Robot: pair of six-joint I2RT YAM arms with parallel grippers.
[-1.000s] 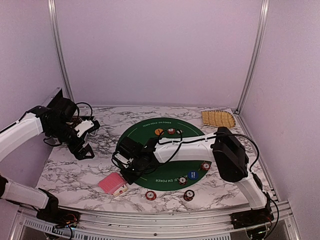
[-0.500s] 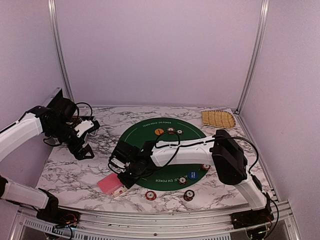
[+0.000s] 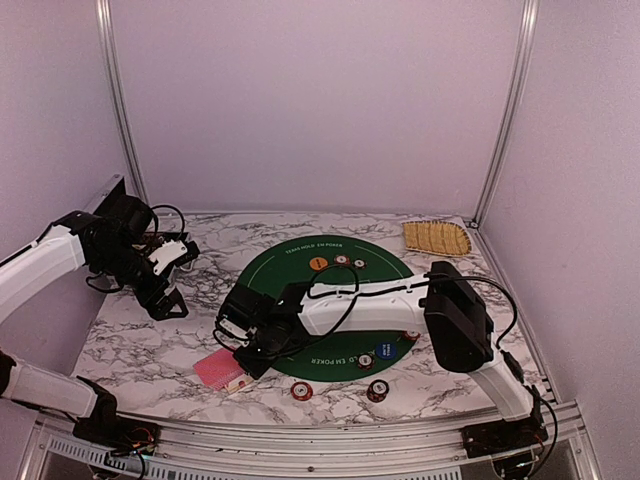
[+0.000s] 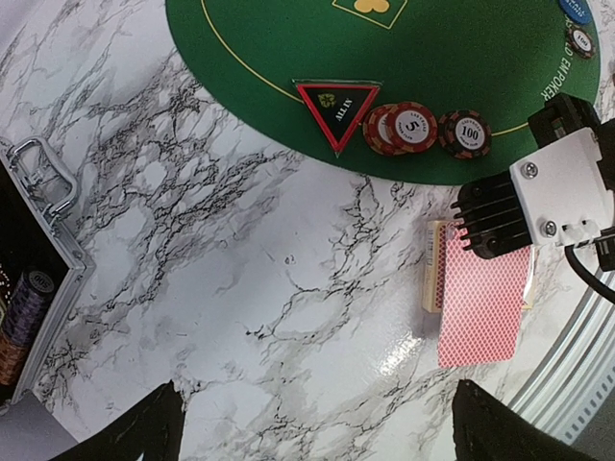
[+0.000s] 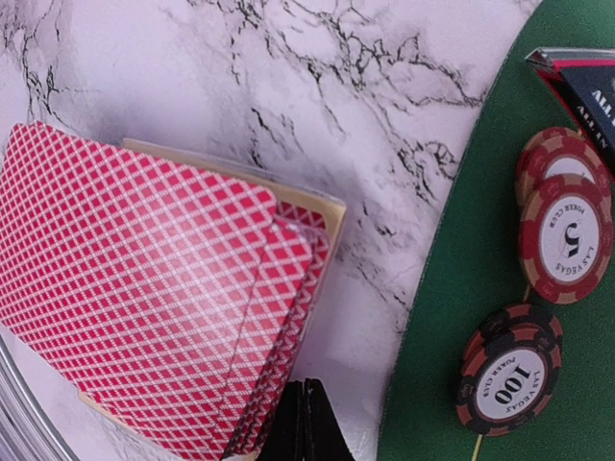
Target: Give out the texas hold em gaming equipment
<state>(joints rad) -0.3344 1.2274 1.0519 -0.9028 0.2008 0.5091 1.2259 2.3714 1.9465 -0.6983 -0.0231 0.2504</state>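
Observation:
A stack of red-backed playing cards (image 3: 221,370) lies fanned on the marble off the round green mat's (image 3: 290,262) near-left edge. My right gripper (image 3: 238,345) is shut, and its tips (image 5: 306,403) rest at the stack's (image 5: 144,288) edge with nothing seen between them. Just inside the mat's edge sit a red 5 chip stack (image 5: 567,235), a dark 100 chip stack (image 5: 509,379) and the dark triangular marker (image 4: 336,108). My left gripper (image 3: 170,298) hangs open over bare marble (image 4: 312,432), left of the cards (image 4: 480,307).
Two chip stacks (image 3: 302,390) (image 3: 377,390) lie on the marble in front of the mat. On the mat are a blue button (image 3: 383,352), an orange button (image 3: 318,264) and more chips (image 3: 342,261). A straw tray (image 3: 436,238) sits back right; an open metal case (image 4: 38,259) holds chips at far left.
My right gripper has crept a little toward the near side, at the edge of the card stack. The left arm has stayed still.

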